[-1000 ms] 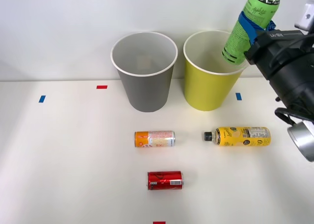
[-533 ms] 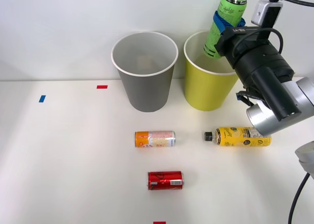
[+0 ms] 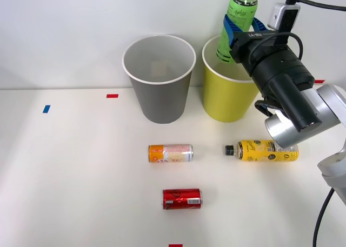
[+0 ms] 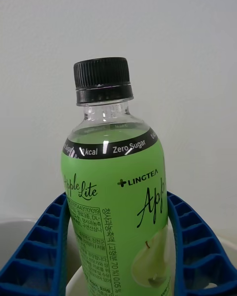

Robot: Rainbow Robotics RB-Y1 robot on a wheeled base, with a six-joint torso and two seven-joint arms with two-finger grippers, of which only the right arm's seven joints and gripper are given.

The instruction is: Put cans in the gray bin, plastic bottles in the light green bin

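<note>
The green bottle [image 3: 236, 21] (black cap up, nearly upright) is held above the light green bin [image 3: 231, 95], which is set right of the gray bin [image 3: 160, 93]. Nearer, the yellow bottle [image 3: 265, 150], the orange can [image 3: 171, 153] and the red can [image 3: 182, 198] are laid flat.

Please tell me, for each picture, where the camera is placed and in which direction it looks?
Front view: above the arms, looking forward and down at the table, both bins and the right arm's pincer.
Right wrist view: on the right wrist, looking along the blue fingers at the green bottle against the wall.
Both show the green bottle, gripped above the light green bin.
</note>
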